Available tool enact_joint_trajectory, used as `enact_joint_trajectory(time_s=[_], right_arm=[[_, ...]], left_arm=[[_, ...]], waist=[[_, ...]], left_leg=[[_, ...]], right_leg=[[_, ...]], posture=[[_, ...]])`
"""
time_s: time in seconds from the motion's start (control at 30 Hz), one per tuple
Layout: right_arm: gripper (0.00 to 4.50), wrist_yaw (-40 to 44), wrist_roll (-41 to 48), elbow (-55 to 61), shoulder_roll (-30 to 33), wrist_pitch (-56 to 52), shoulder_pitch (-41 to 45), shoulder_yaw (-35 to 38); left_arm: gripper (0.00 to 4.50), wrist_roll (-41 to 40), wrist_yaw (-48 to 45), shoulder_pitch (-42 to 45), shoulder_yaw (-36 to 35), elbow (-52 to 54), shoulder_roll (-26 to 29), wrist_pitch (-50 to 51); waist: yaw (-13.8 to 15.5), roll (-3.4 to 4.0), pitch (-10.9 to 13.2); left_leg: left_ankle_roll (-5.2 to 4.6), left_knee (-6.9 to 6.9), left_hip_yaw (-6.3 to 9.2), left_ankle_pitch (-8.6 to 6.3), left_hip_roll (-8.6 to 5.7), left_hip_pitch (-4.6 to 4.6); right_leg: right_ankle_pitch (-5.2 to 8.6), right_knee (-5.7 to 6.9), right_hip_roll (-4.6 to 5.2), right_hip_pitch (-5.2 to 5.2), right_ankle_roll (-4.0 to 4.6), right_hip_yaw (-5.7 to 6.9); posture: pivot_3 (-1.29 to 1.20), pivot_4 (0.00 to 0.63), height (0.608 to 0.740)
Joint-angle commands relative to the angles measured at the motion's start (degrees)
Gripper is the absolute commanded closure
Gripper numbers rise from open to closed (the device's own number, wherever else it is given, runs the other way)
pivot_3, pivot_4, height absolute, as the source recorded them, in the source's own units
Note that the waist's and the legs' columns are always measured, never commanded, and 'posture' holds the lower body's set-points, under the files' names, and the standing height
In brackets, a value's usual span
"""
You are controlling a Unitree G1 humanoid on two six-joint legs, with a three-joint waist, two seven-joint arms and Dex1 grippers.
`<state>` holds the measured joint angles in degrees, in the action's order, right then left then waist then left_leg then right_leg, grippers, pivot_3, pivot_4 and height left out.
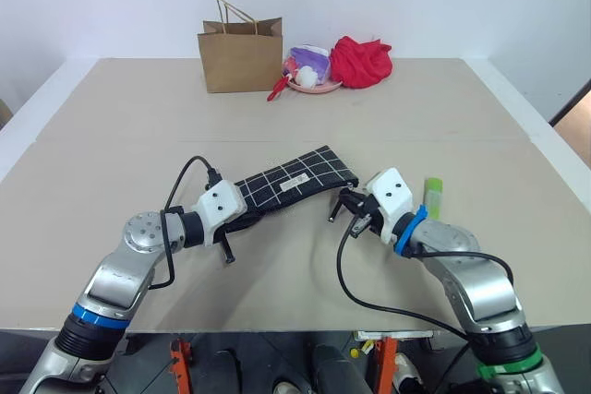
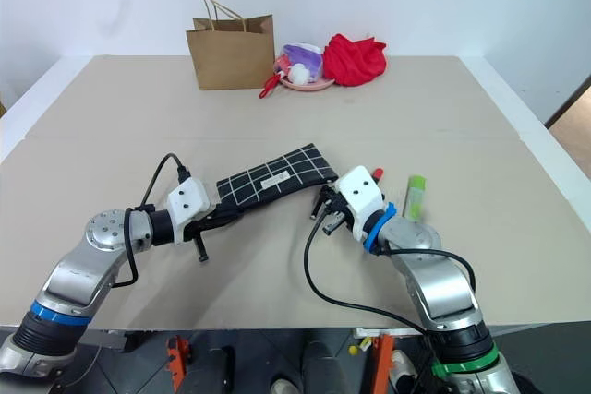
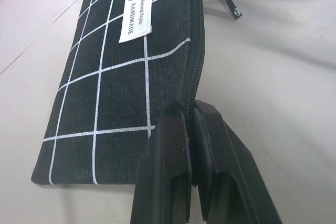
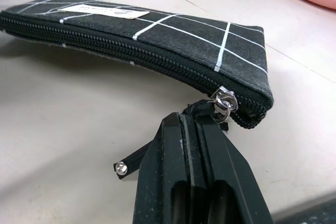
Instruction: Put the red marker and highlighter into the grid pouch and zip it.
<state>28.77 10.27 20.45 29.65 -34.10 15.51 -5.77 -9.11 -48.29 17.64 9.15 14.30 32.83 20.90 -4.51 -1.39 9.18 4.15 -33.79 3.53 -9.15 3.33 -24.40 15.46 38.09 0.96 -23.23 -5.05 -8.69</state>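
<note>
The grid pouch (image 1: 294, 179) is held up at a tilt over the table's middle, its white label (image 3: 135, 6) facing up. My left gripper (image 3: 190, 114) is shut on the pouch's near left end, at the zipper edge. At the pouch's other end my right gripper (image 4: 191, 120) is shut on the zipper pull (image 4: 224, 100), and a black strap (image 4: 128, 162) hangs from it. The zipper teeth look closed along the pouch. The yellow-green highlighter (image 1: 432, 195) lies on the table just right of my right gripper. The red marker's tip (image 2: 377, 174) peeks out behind that gripper.
At the back of the table stand a brown paper bag (image 1: 240, 57), a pink plate (image 1: 314, 87) with small items, and a bunched red cloth (image 1: 360, 62). The table's front edge runs just below both arms.
</note>
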Motion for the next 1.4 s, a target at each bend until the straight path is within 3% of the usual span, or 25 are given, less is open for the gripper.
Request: enact_joint_trajectory(time_s=[0.03,0.6,0.7,0.9,0.93,1.0,1.13,1.27,1.33,1.4], right_arm=[[4.43,1.2,-1.21,1.23,1.81,2.7,0.52,0.94],[4.43,1.31,-0.83,6.08,-2.15,-0.6,1.09,-3.25],[3.46,2.24,2.54,6.81,-2.09,-4.14,0.42,-0.25],[0.4,7.39,15.07,9.24,-1.87,-9.37,-0.29,7.78],[0.04,8.36,16.63,9.39,-1.63,-9.32,-0.4,8.7],[0.04,9.73,19.38,9.67,-0.96,-9.4,-0.88,10.65],[0.0,11.24,22.4,8.82,0.28,-9.07,-1.17,12.78],[0.0,12.41,25.4,6.37,1.51,-10.05,-0.54,14.55],[0.0,14.2,26.88,5.84,2.64,-10.74,-0.06,14.39],[0.0,14.47,26.32,5.31,3.4,-9.8,0.25,13.65]], left_arm=[[4.5,0.0,-0.77,0.53,0.0,0.45,0.54,-1.95],[4.5,0.24,-0.2,1.02,0.09,-0.1,-0.65,-2.75],[4.5,-0.2,-0.27,0.81,-0.53,-0.22,-0.62,-2.97],[4.5,-2.45,-1.32,0.56,-2.16,-1.06,-0.8,-4.23],[4.5,-3.11,-1.69,0.47,-2.46,-1.18,-0.82,-4.4],[4.5,-5.07,-3.09,0.05,-3.16,-0.94,-0.74,-5.03],[2.95,-6.09,-4.92,-0.87,-3.42,-0.85,-0.01,-7.37],[0.8,-5.06,-4.69,-1.43,-3.04,-1.07,0.2,-8.55],[0.06,-5.3,-4.92,-1.99,-3.21,-0.76,0.26,-9.12],[0.06,-5.97,-5.04,-2.44,-3.7,-0.34,0.04,-9.78]], waist=[[0.01,-0.01,0.0],[0.0,-0.01,0.01],[0.01,-0.01,0.01],[0.02,-0.02,0.01],[0.02,-0.02,0.01],[0.01,-0.02,0.01],[0.0,-0.02,0.01],[0.01,-0.03,0.01],[0.01,-0.03,0.01],[-0.01,-0.03,0.01]], left_leg=[[0.0,0.0,0.0,0.0,0.0,0.0],[0.0,-0.01,0.0,0.0,0.0,0.0],[0.0,-0.01,0.0,0.0,0.0,0.0],[0.0,-0.01,0.0,0.0,0.0,0.0],[0.0,-0.01,0.0,0.0,0.0,0.0],[0.0,-0.01,0.01,0.0,0.0,0.0],[0.0,-0.02,0.0,0.0,0.0,0.0],[0.0,-0.03,0.0,0.0,0.0,0.01],[0.0,-0.06,0.0,0.0,0.0,0.01],[0.0,-0.06,0.0,0.0,0.0,0.01]], right_leg=[[0.0,0.0,0.0,0.0,0.0,0.0],[-0.01,0.0,-0.01,0.0,0.0,0.0],[0.0,0.0,-0.01,0.0,0.0,0.0],[0.0,0.0,-0.01,0.01,0.0,0.0],[0.0,0.01,-0.01,0.01,0.0,0.0],[0.0,0.01,-0.01,0.02,0.0,0.0],[0.0,0.0,-0.01,0.01,0.0,0.0],[-0.01,0.0,-0.01,0.02,0.0,0.0],[-0.01,0.0,0.0,0.04,0.0,-0.01],[-0.01,0.0,0.0,0.04,0.0,-0.01]], posture=[[0.0,0.15,0.74],[0.0,0.15,0.74],[0.0,0.15,0.74],[0.0,0.15,0.74],[0.0,0.15,0.74],[0.0,0.15,0.74],[0.0,0.15,0.74],[0.0,0.15,0.74],[0.0,0.15,0.74],[0.0,0.15,0.74]])
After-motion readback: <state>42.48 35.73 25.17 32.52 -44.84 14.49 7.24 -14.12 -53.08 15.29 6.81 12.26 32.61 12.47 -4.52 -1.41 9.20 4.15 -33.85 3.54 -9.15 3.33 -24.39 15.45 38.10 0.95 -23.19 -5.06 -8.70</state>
